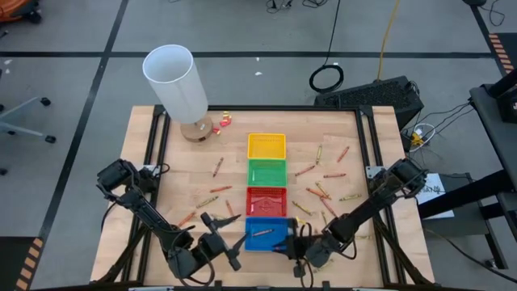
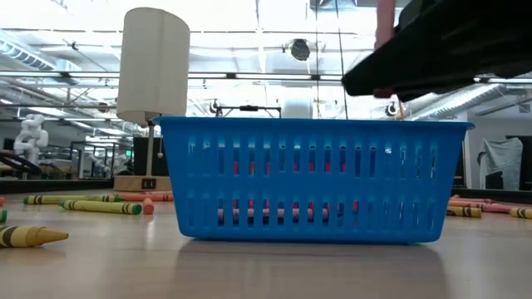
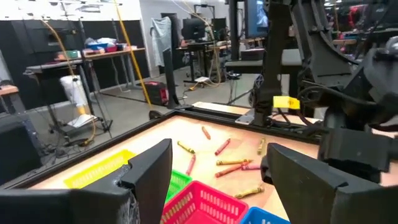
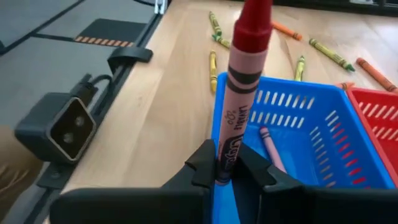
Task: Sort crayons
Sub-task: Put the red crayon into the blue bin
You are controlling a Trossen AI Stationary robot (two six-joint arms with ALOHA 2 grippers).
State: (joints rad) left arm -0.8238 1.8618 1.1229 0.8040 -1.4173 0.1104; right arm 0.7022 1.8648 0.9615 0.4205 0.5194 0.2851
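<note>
Gripping red crayon [image 4: 244, 93], right pincer [image 4: 229, 167]

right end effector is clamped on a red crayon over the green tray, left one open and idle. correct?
Not quite. The right end effector is clamped on the red crayon over the blue tray, not the green one; the right wrist view shows the blue rim directly under it. The rest holds: the left end effector is open and idle.
</note>
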